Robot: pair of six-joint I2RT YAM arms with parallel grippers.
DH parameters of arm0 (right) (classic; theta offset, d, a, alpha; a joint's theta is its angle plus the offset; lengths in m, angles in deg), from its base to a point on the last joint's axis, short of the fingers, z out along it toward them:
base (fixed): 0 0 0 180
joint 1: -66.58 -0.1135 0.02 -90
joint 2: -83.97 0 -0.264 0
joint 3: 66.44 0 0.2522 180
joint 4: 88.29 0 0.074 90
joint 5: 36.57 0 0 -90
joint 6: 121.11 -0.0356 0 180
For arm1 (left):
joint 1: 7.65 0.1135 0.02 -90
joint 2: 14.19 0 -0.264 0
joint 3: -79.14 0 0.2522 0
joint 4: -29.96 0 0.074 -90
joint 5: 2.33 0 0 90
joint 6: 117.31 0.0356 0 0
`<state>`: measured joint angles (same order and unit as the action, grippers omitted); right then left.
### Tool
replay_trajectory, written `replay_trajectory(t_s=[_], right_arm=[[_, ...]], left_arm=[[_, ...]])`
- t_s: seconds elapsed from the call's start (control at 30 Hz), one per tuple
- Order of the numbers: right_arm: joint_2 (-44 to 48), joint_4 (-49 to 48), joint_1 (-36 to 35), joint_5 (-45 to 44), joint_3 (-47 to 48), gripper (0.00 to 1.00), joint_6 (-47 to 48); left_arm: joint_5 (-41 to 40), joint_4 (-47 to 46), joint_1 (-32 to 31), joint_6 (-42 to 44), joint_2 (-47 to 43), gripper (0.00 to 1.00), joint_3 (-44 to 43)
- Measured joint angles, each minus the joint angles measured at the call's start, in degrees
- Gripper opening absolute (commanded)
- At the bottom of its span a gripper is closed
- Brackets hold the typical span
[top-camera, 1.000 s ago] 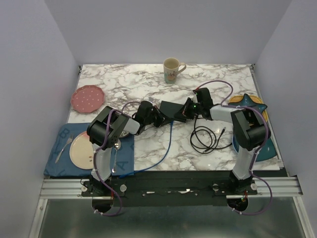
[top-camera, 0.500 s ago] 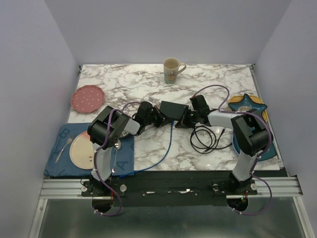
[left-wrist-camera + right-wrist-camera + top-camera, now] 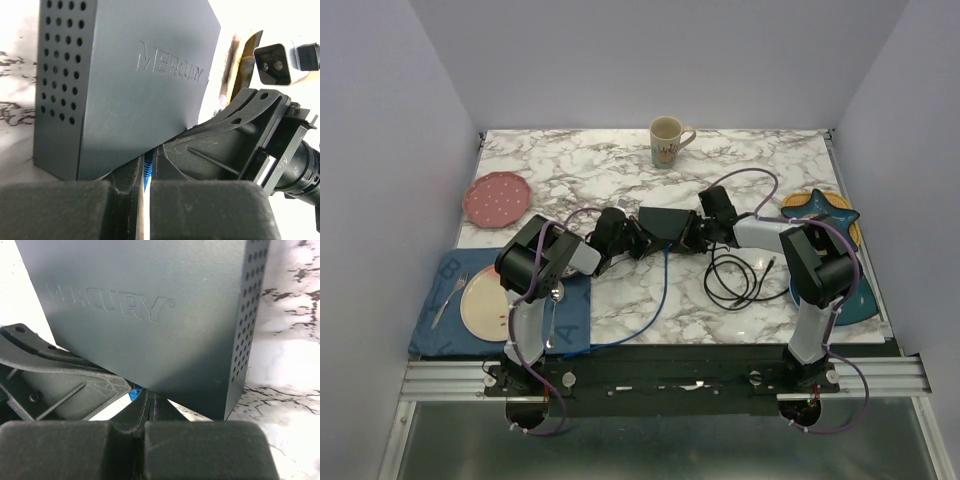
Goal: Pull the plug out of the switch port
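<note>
The switch sits mid-tabletop with both arms closed in on its near face, one from each side. The left jaws are pressed almost together with a sliver of the blue plug in the slit, so they look to be pinching it. The right jaws are pressed together on nothing, tips against the box beside them. From here the plug seems not yet out of its port, so the grip looks made and the pull is left to do. The blue cable trails over bare marble to the near edge, which gives the most room. A black cable loop lies near on the right, and the mug stands well apart.
</note>
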<state>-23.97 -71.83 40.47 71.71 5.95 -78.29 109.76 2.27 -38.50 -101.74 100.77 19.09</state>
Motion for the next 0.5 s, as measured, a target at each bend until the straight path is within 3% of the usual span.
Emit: replay_trajectory(t_s=[0.5], right_arm=[[-1.7, 2.0, 0.0, -1.6, 3.3, 0.01, -1.8]], left_arm=[[1.1, 1.0, 0.0, 1.2, -3.4, 0.00, 4.5]])
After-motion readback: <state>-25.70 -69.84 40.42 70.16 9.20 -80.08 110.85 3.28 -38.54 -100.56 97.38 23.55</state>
